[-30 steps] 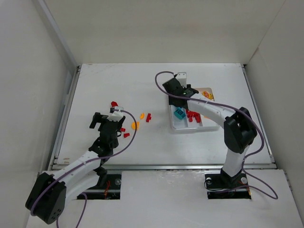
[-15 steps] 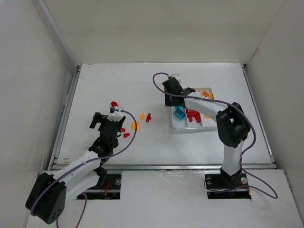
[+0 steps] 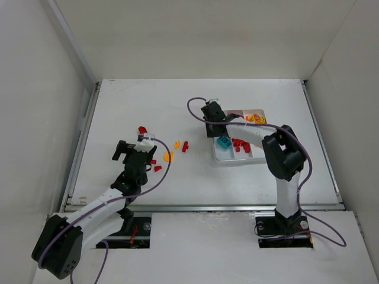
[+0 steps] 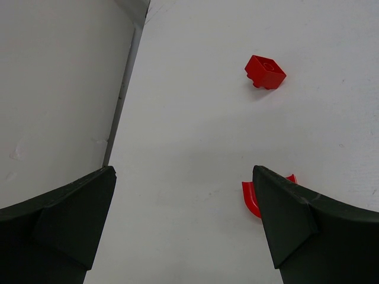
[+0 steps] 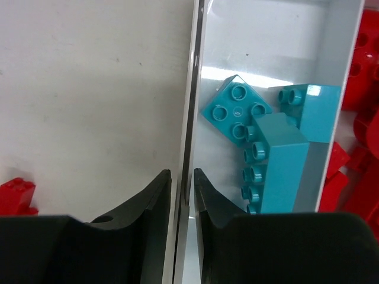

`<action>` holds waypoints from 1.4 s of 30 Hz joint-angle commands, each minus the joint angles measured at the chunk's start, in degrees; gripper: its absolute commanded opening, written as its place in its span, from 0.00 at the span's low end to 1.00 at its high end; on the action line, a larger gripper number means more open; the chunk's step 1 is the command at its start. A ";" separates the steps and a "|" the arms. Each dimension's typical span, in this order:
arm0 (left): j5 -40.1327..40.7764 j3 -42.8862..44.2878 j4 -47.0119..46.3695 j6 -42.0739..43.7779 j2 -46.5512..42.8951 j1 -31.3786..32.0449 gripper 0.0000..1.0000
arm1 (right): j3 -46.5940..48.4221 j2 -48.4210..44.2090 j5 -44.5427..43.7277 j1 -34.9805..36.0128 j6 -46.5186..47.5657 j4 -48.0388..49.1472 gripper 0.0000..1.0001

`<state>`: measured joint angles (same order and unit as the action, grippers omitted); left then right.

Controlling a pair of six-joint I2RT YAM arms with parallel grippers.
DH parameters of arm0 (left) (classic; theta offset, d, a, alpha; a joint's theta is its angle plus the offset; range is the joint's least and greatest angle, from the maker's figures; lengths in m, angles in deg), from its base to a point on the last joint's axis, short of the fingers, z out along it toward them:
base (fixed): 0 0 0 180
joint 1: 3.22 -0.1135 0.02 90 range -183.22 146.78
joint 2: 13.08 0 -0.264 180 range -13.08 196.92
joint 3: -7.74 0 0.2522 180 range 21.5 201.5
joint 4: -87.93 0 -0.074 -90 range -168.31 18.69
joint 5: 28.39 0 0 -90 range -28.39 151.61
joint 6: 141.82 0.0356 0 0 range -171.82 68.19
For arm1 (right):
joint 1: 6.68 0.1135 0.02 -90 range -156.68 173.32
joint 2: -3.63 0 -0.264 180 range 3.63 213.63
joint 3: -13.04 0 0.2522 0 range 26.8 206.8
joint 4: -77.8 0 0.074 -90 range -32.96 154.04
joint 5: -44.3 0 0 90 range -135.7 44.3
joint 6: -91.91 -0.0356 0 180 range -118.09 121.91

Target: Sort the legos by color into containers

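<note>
Wide apart, the left jaws hang well above the white counter [image 3: 177, 100], pointing away from the arms. A small red brick [image 4: 265, 71] lies ahead of them, a bit to their right, with one corner turned back at the jaws. A curved red piece [image 4: 250, 198] lies by the inside of the right-hand finger and is partly hidden behind it. Other loose legos [image 3: 169, 156], red and orange, are scattered on the counter just to the right of these jaws.

The right jaws are almost together, with one finger on each side of the left wall of the white tray [image 3: 234, 163]. I cannot tell if they squeeze the wall or only sit beside it. The tray lies on the right half of the counter. Its three long boxes sit side by side, each running from near to far.

The left box, right next to the jaws, holds teal bricks [image 5: 237, 112]. One is square and turned like a diamond. A longer one [image 5: 281, 168] lies on its side along the box, its bumps pointing toward the jaws. The middle box holds red bricks [image 3: 240, 145]. The far end of the right box holds orange-yellow ones [image 3: 256, 118]. One lone red brick [image 5: 15, 195] lies on the counter outside the tray, across the wall from the teal ones.
</note>
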<state>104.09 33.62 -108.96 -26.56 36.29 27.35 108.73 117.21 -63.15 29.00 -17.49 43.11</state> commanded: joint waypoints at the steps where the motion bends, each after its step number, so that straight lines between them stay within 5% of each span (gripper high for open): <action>1: 0.24 -0.43 -2.57 -0.03 -0.50 -0.24 1.00 | 0.42 2.69 -0.39 -0.44 0.77 2.65 0.27; 7: -0.29 -0.43 -2.57 -0.03 -0.50 -0.24 1.00 | 1.74 3.49 -2.49 -2.28 1.29 3.26 0.07; 29: -0.29 -0.43 -2.57 -0.03 -1.02 -0.24 1.00 | 9.57 7.89 -5.15 -8.61 3.23 0.53 0.00; 30: -0.29 -0.43 -2.57 -0.03 -1.02 -0.24 1.00 | 8.78 7.28 -4.61 -8.61 3.92 1.15 0.02; 32: -0.29 -0.43 -2.57 -0.03 -1.02 -0.24 1.00 | 8.77 6.74 -4.09 -8.61 4.45 1.15 0.21; 33: -0.29 -0.43 -2.57 -0.03 -1.02 -0.24 1.00 | 8.16 6.05 -4.08 -8.61 4.46 1.15 0.32; 34: -0.29 -0.43 -2.57 -0.03 -1.02 -0.24 1.00 | 8.16 4.91 -4.08 -8.61 4.98 1.15 0.54; 35: -0.29 -0.43 -2.57 -0.03 -1.02 -0.24 1.00 | 7.64 4.11 -4.08 -8.61 5.59 1.15 0.62; 38: -0.29 -0.43 -2.57 -0.03 -1.02 -0.24 1.00 | 7.63 0.42 -5.74 -6.51 6.21 1.68 0.74; 42: -0.29 -0.43 -2.57 -0.03 -1.02 -0.24 1.00 | 9.03 -4.06 -11.80 -2.91 3.94 0.46 0.78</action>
<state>103.67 33.46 -108.99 -26.56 36.26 27.31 115.86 120.19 -69.44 22.81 -12.97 42.17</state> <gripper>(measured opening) 0.997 0.765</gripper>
